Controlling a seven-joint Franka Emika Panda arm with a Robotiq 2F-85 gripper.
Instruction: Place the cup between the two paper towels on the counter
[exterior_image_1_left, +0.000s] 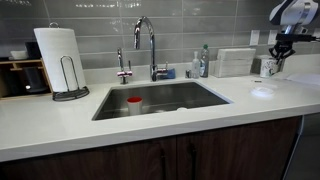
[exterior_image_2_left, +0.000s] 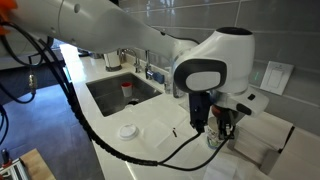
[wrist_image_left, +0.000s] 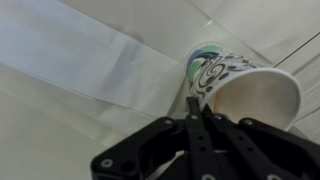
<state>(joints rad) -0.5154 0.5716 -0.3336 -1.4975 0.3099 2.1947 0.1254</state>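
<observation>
Pincer (exterior_image_1_left: 278, 58) in an exterior view hangs over tabletop (exterior_image_1_left: 60, 120), cup (exterior_image_1_left: 269, 69) right under its tips, sink (exterior_image_1_left: 160, 97) & paper towel roll (exterior_image_1_left: 58, 60) well apart from it. In an exterior view, cup (exterior_image_2_left: 214, 140) sits just below pincer (exterior_image_2_left: 213, 128), w/ round white lid (exterior_image_2_left: 127, 130) off to one side. Wrist view: pincer (wrist_image_left: 197, 112) nearly closed, fingers (wrist_image_left: 188, 125) pinching cup (wrist_image_left: 245, 90) wall at rim, cup tilted, folded white paper sheet (wrist_image_left: 90, 60) lying beside it.

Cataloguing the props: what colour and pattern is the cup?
The cup is whitish with a blue-green swirl print; wrist view shows it best.
</observation>
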